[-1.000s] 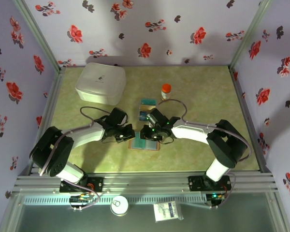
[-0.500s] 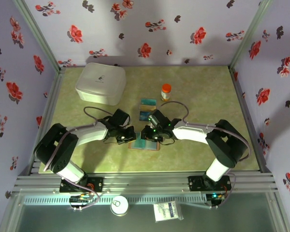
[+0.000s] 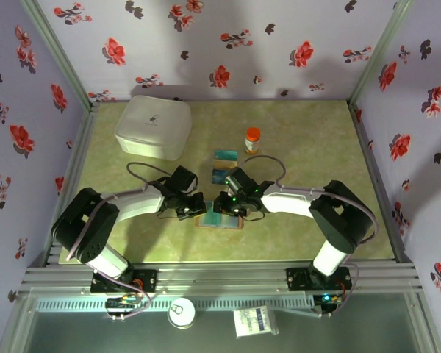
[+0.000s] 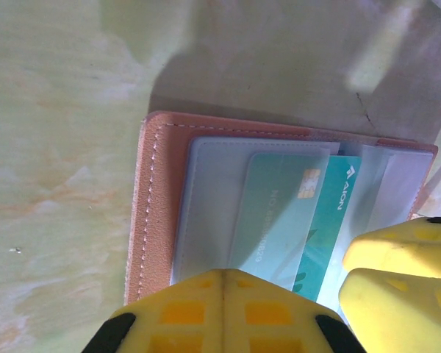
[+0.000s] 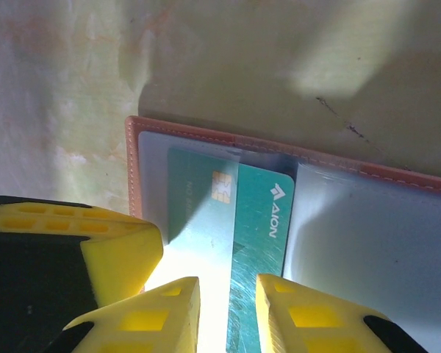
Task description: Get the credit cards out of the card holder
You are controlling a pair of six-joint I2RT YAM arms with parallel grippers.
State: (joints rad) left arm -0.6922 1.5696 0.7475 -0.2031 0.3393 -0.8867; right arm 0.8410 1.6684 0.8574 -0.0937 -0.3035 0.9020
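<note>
The card holder (image 3: 219, 220) lies open on the table, brown rim (image 4: 158, 213) up, with blue-grey inner faces (image 5: 367, 243). A teal credit card (image 4: 327, 220) (image 5: 261, 220) sticks partly out of its clear pocket. My left gripper (image 3: 194, 208) (image 4: 222, 273) is shut and empty, its tip on the holder's left pocket. My right gripper (image 3: 222, 206) (image 5: 228, 294) hovers over the teal card with its jaws a narrow gap apart, the card lying flat beneath them. Its fingers (image 4: 397, 294) sit close beside the left one. Three more credit cards (image 3: 225, 156) (image 3: 220, 175) lie on the table behind the holder.
A large white lidded box (image 3: 153, 126) stands at the back left. A small orange-capped bottle (image 3: 253, 138) stands behind the loose cards. Flowered walls close in the green table on three sides.
The left arm has drawn in and its gripper has slid a little right onto the holder's edge. The right gripper has barely shifted.
</note>
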